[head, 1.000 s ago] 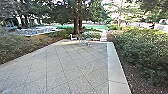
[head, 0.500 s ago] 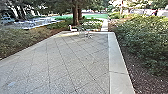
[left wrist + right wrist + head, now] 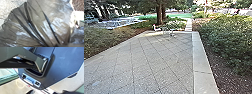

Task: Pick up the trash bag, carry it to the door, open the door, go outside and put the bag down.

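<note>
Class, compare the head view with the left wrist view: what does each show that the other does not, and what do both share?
Head view: a tree trunk, green bushes and a distant lawn.
Left wrist view: the trash bag, dark and shiny, with gathered folds.
Both: speckled paving with joint lines, and brown ground.
</note>
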Controlling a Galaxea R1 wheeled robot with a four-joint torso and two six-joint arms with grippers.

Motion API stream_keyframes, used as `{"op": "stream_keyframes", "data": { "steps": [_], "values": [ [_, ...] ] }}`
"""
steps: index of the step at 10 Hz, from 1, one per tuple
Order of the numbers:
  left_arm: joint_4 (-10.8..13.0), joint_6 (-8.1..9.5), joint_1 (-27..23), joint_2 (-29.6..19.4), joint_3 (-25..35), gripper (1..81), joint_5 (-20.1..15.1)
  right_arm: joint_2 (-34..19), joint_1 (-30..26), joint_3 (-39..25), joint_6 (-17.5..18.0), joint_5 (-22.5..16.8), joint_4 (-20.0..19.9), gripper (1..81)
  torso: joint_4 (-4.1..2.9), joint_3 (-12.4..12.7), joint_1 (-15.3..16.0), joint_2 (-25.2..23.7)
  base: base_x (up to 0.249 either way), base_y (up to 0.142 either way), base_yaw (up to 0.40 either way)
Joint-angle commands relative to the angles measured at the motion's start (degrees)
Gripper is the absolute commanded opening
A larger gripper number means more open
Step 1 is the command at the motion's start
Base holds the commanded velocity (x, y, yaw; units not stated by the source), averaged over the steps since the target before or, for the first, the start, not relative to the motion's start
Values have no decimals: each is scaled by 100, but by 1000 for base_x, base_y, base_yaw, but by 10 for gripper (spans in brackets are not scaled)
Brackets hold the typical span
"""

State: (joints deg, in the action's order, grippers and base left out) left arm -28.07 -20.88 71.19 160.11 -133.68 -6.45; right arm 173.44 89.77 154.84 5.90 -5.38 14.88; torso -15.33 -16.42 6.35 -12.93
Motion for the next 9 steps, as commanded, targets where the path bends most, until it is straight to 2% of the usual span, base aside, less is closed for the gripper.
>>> {"op": "stream_keyframes", "data": {
  "steps": [1, 4, 5, 6, 7, 8, 9],
  "values": [
    [-514, -4, -829, -444, -62, 10, -945, 18, -68, -34, -19, -359, -21, 811, 0, 0, 0, 0, 0, 0, 0],
    [-883, 5, -1348, -804, -62, 10, -1332, -8, -60, -52, -19, -333, -38, 811, 0, -2, 0, 0, 0, 0, 0],
    [-971, -3, -1480, -901, -62, 10, -1385, -8, -68, -52, -19, -333, -38, 811, -485, -224, 0, 0, 0, 0, 0],
    [-1042, -3, -1568, -963, -62, 10, -1429, -8, -77, -52, -19, -341, -38, 811, -529, -252, 0, 0, 0, 0, 0],
    [-1086, 5, -1639, -981, -62, 10, -1429, 0, -86, -52, -19, -350, -29, 811, -634, -312, 0, 0, 0, 0, 0],
    [-1121, 5, -1700, -981, -62, 10, -1429, -8, -86, -52, -19, -350, -29, 811, -787, -413, 2, 0, 0, 0, 0],
    [-1217, 5, -1814, -989, -114, 10, -1429, 1, -77, -70, -19, -358, -20, 811, -489, -225, 2, 2, 0, 0, 0]
  ]
}}
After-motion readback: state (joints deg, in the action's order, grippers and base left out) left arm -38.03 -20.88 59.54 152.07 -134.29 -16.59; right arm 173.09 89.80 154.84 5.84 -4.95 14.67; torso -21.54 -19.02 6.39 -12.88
